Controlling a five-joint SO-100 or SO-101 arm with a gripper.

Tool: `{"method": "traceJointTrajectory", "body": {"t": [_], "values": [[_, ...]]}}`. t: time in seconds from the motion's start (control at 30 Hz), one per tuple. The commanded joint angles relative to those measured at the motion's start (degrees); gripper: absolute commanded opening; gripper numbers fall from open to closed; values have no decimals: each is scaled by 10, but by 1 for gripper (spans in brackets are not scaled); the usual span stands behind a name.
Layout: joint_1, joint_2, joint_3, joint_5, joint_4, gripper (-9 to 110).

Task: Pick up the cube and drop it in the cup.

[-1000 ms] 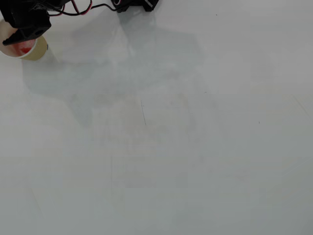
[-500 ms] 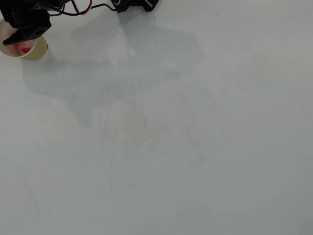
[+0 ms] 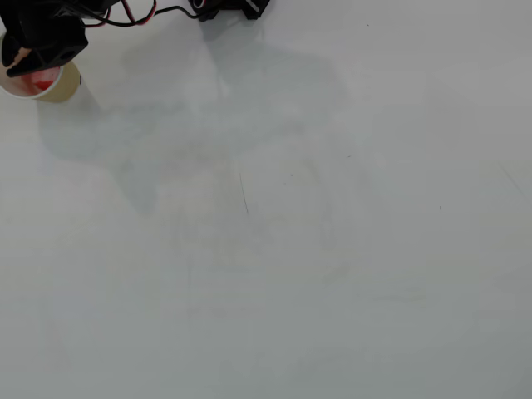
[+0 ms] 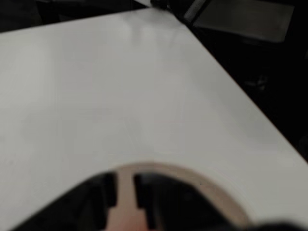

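**A:** Two dark fingers (image 4: 109, 195) of the black gripper (image 4: 124, 190) enter the wrist view from the bottom edge. How do they stand?

**B:** A narrow gap separates them and nothing sits between them; the picture is blurred, so the jaws read as slightly parted and holding nothing. In the overhead view the gripper (image 3: 18, 60) hangs over the rim of the cream-white paper cup with the pale tan outer wall (image 3: 66, 81), at the top left corner.

**A:** Where is the small red foam-like cube?

**B:** The cube (image 3: 39, 81) shows as a red patch inside the cup's mouth in the overhead view, just beside the gripper's tip and partly hidden by it. In the wrist view the cup's round rim (image 4: 211, 190) arcs behind the fingers, and a faint pinkish tint lies low between them.

**A:** And the surroundings?

**B:** The cup stands upright on a plain white table (image 3: 332, 249). Red and black cables (image 3: 137, 15) run along the top edge of the overhead view. In the wrist view the table's far edge (image 4: 231, 86) meets dark surroundings.
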Motion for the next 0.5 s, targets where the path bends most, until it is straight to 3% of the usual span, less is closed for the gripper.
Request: {"method": "traceJointTrajectory", "body": {"t": [0.0, 0.47], "values": [[-13, 40, -62, 6, 5, 0], [-183, 141, -8, 7, 18, 0]]}}
